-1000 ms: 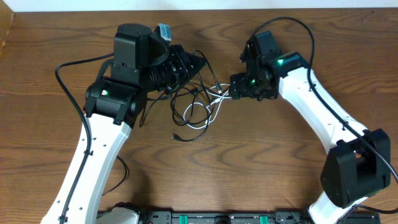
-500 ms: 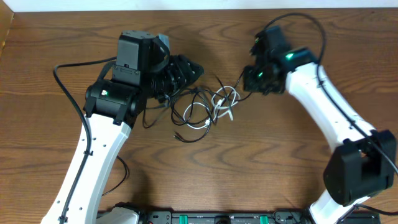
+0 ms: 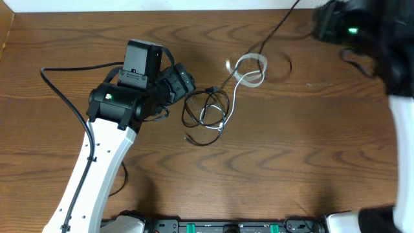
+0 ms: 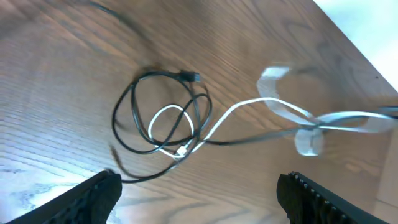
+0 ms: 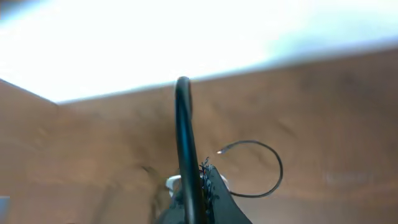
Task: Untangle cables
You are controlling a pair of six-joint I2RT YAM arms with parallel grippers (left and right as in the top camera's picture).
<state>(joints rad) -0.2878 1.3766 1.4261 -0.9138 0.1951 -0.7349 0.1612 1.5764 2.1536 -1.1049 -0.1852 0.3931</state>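
In the overhead view the cables lie in the middle of the table point(image 3: 213, 175). The black cables point(image 3: 206, 114) make a loose coil just beside the left hand point(image 3: 183, 79). The white cable point(image 3: 248, 67) runs from this coil toward the far side, and its loop there is blurred. The right hand point(image 3: 336, 22) is only a blur at the far right corner.

In the left wrist view the left hand point(image 4: 199, 183) has its fingers wide apart and holds nothing. The white cable point(image 4: 233, 111) passes through the coil of black cables point(image 4: 127, 118).

In the right wrist view a black strand point(image 5: 183, 130) stands close to the lens. I cannot tell whether the right hand is clamped on it.

I judge the cables light, limp and thin, so pulling one will drag the others. A good place to take hold seems the free white stretch outside the coil.
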